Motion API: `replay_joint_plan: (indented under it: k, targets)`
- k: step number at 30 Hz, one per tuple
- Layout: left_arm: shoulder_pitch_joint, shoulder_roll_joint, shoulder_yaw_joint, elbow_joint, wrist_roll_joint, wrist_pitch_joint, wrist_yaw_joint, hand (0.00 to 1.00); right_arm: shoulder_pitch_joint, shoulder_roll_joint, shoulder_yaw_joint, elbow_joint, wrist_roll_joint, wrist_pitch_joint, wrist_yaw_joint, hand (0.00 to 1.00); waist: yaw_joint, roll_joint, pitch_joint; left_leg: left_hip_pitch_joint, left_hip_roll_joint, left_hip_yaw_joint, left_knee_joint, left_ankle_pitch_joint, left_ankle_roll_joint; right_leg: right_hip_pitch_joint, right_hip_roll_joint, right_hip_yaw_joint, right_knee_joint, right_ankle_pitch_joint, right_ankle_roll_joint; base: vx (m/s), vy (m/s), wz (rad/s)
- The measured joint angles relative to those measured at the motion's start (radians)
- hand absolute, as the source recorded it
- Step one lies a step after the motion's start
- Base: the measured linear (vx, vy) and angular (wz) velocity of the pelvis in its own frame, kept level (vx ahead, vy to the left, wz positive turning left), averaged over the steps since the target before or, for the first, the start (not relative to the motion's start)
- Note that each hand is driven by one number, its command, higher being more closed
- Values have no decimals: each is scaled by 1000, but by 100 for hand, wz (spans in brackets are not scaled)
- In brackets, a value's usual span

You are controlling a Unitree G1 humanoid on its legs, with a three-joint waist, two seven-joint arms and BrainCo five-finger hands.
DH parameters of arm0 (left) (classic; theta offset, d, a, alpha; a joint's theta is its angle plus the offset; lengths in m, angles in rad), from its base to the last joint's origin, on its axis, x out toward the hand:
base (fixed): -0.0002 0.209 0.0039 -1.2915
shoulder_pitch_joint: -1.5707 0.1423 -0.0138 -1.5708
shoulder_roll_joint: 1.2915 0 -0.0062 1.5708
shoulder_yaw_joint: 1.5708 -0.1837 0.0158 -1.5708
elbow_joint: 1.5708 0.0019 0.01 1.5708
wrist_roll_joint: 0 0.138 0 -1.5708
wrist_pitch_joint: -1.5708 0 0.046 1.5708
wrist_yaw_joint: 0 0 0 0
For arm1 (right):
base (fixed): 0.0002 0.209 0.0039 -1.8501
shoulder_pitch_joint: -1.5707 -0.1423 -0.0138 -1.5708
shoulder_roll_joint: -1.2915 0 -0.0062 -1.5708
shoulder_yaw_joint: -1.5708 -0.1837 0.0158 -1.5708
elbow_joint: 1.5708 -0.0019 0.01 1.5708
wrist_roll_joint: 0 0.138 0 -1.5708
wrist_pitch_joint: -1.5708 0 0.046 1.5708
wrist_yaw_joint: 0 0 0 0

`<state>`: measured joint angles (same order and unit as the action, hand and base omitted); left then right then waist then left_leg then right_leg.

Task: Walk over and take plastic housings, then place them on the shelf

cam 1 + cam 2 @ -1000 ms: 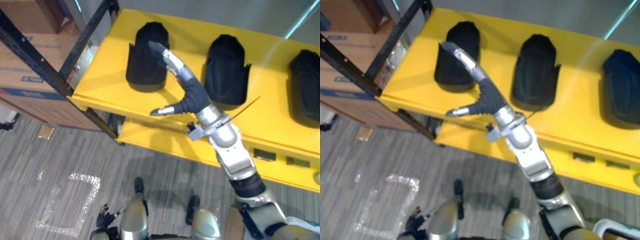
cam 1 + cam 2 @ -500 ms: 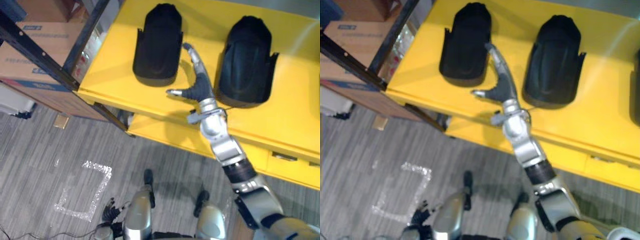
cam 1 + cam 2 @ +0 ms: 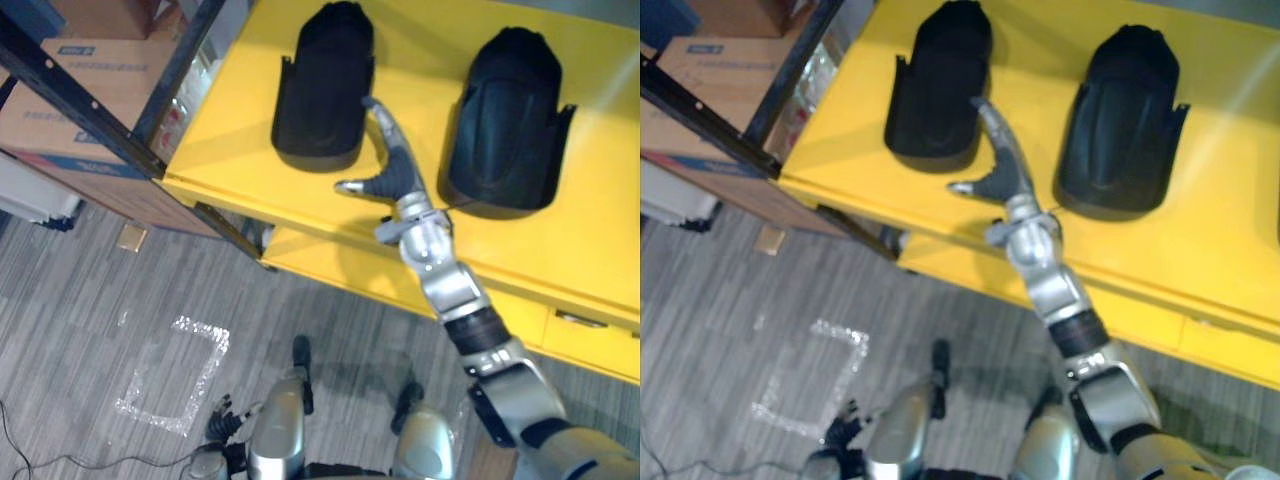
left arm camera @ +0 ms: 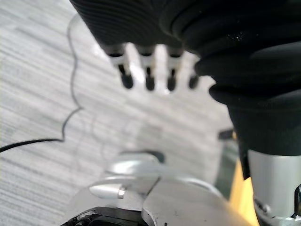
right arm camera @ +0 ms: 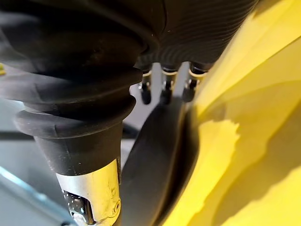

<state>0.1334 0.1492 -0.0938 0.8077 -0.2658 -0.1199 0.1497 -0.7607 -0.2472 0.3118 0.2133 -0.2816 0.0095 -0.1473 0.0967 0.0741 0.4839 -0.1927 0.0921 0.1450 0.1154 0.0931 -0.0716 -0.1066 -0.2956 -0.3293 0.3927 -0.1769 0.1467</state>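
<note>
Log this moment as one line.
right hand open, empty, between left plastic housing and right plastic housing on yellow shelf | left hand open, hanging over floor

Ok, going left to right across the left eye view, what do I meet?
Cardboard box → left plastic housing → right hand, open, between the two housings → right plastic housing.

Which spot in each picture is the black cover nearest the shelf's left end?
Left eye view: black cover at top centre, just left of the right hand.
Right eye view: top, left of centre.
Right wrist view: probably the dark curved edge past the hand.
Left wrist view: left hand over grey floor.
Shared landmark: the yellow shelf.
</note>
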Motion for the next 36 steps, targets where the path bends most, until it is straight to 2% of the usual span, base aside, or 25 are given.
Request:
replay_joint_plan:
  k: [11,17,23,28,31,32,34,35,36]
  targets:
    - [0,1,1,-6,0,20,-2,0,-12,0,25,27,41,0,56,0,0,0,0,0,0,1,-1,0,0,4,2,0,-9,4,4,0,0,0]
    - [0,1,1,-10,0,26,-2,0,-12,0,25,28,30,0,44,0,0,0,0,1,0,2,-2,0,0,9,3,0,-19,10,6,0,0,0]
    - [0,1,0,-9,0,25,-1,0,-14,-5,20,31,-38,-3,-75,0,-1,0,0,22,-1,5,-11,0,0,37,7,-1,-36,20,10,0,0,-1]
    - [6,0,1,-7,0,10,-4,0,-6,-8,-40,-27,-89,-34,-197,0,-3,-1,0,67,-1,17,-58,10,-5,64,13,3,-64,30,12,11,-6,-7]
    - [23,1,10,0,0,3,-6,0,53,-22,-118,-231,-86,-76,-251,0,-15,-24,-18,133,3,36,-119,18,-13,120,32,7,-133,49,18,84,-14,-17]
    - [34,5,19,2,0,3,-7,0,85,-27,-149,-298,-86,-92,-267,0,-22,-42,-37,144,4,46,-135,19,-14,130,38,8,-156,55,18,143,-1,-21]
    - [66,12,55,20,2,15,-5,0,227,-37,-279,-449,-86,-122,-314,0,-35,-97,-112,188,5,85,-180,19,-19,154,49,34,-215,74,23,204,5,-38]
    - [72,14,55,27,4,20,-4,0,267,-38,-327,-478,-85,-123,-321,0,-46,-110,-131,200,4,92,-189,18,-21,167,52,37,-231,78,24,217,11,-31]
    - [76,26,62,41,10,32,3,0,345,-42,-421,-517,-84,-121,-344,0,-69,-136,-164,221,4,114,-194,13,-26,188,54,45,-253,88,25,233,16,-38]
